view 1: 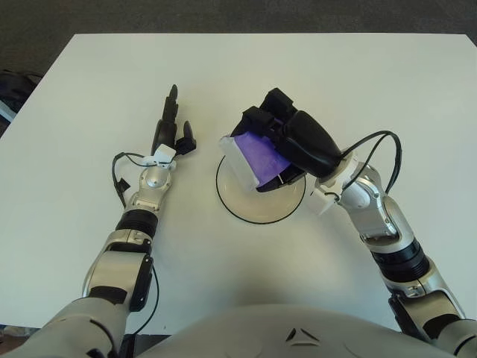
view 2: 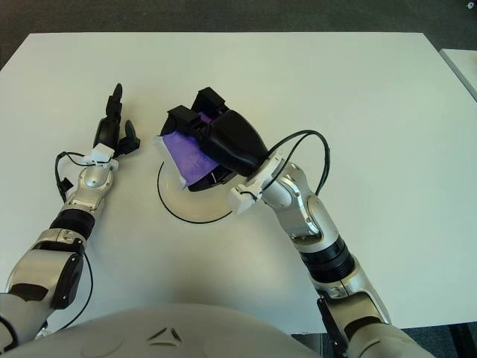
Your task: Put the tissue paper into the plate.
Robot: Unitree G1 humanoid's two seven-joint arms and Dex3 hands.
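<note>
A purple and white tissue pack is held in my right hand, whose black fingers curl around it. The pack hangs tilted over the far left part of a white plate with a dark rim, its white end sticking out to the left. Whether it touches the plate I cannot tell. My left hand shows left of the plate with fingers stretched out straight, holding nothing.
The white table reaches to its edges at the back and left, with dark floor beyond. A dark object shows off the table's left edge.
</note>
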